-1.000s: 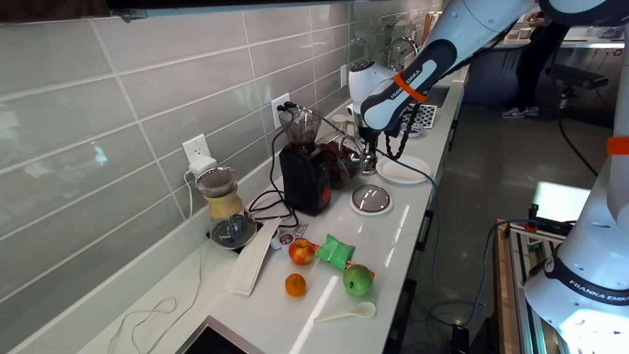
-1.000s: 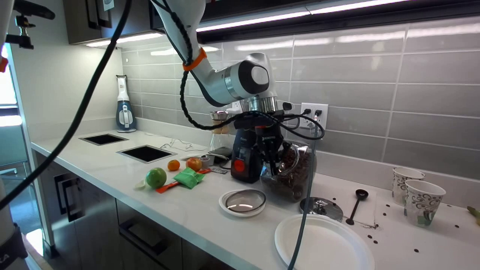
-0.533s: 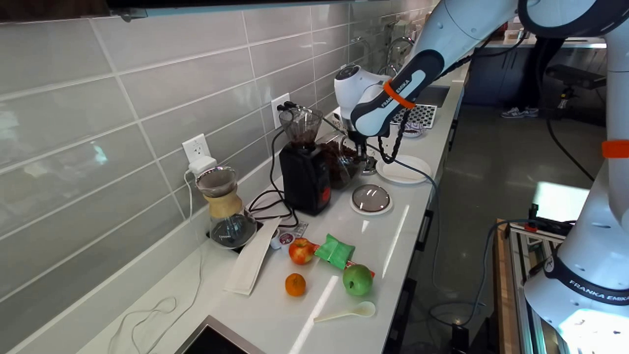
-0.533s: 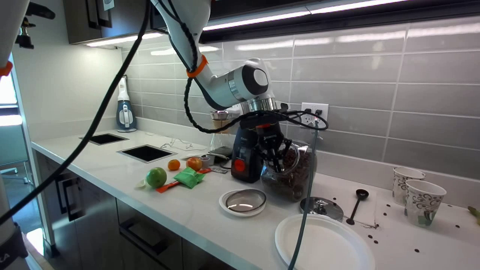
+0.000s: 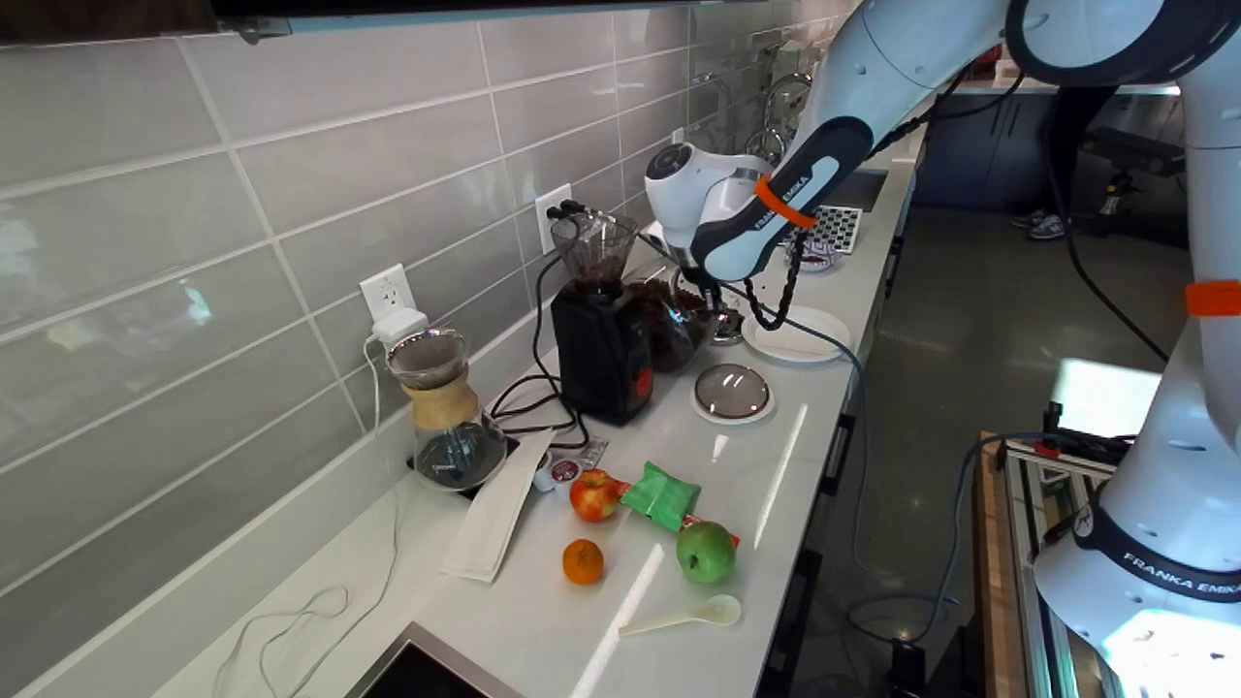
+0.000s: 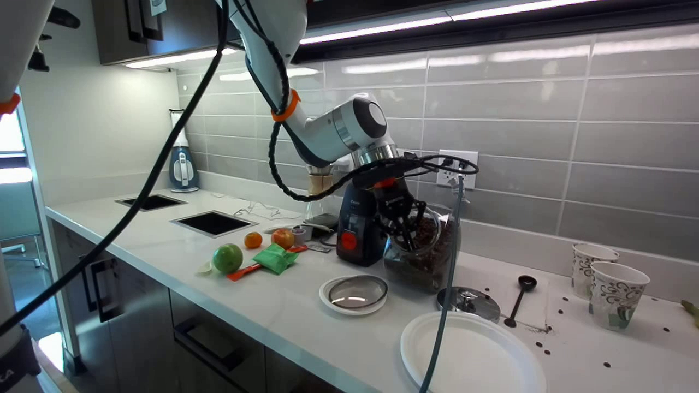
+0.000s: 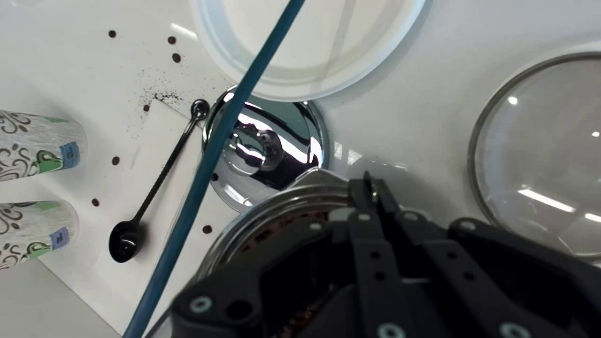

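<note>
Just beside the closed fingertips (image 7: 359, 195), the bean-filled jar's rim (image 7: 282, 202)

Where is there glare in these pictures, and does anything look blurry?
Wrist view: white reflections on the chrome lid; the black gripper in the foreground looks dark and slightly soft. In an exterior view: the under-cabinet light strip glows white, with pale reflections on the wall tiles. In an exterior view: bright streaks on the countertop, a washed-out patch on the robot's base.
</note>
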### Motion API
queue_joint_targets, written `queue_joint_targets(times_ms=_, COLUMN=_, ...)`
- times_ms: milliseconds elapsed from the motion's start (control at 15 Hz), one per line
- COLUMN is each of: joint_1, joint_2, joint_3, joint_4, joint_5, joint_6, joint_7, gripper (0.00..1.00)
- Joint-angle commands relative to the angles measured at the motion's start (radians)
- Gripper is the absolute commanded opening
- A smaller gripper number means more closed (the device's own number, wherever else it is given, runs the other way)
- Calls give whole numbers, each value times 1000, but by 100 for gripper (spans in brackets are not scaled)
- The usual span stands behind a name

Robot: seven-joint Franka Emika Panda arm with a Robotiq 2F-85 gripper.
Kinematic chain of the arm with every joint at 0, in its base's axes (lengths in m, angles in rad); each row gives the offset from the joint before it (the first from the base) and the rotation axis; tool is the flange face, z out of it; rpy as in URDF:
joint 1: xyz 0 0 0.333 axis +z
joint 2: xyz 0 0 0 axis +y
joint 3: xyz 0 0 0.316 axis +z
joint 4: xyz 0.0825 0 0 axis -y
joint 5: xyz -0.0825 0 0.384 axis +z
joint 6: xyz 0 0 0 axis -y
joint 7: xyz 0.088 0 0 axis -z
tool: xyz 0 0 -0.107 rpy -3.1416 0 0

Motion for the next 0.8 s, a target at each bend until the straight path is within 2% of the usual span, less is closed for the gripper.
queue_joint_targets(times_ms=0, joint_1=41, joint_2=71, joint_3=-27, joint_4=14, joint_5=-120, joint_6=1, joint_7=139, gripper=1)
queue_joint_targets(times_ms=400, joint_1=63, joint_2=91, joint_3=-22, joint_4=-6, joint_5=-265, joint_6=8, joint_7=353, gripper=1)
queue_joint_targets(times_ms=733, joint_1=67, joint_2=106, joint_3=-9, joint_4=-24, joint_5=-304, joint_6=-4, joint_7=516, gripper=1)
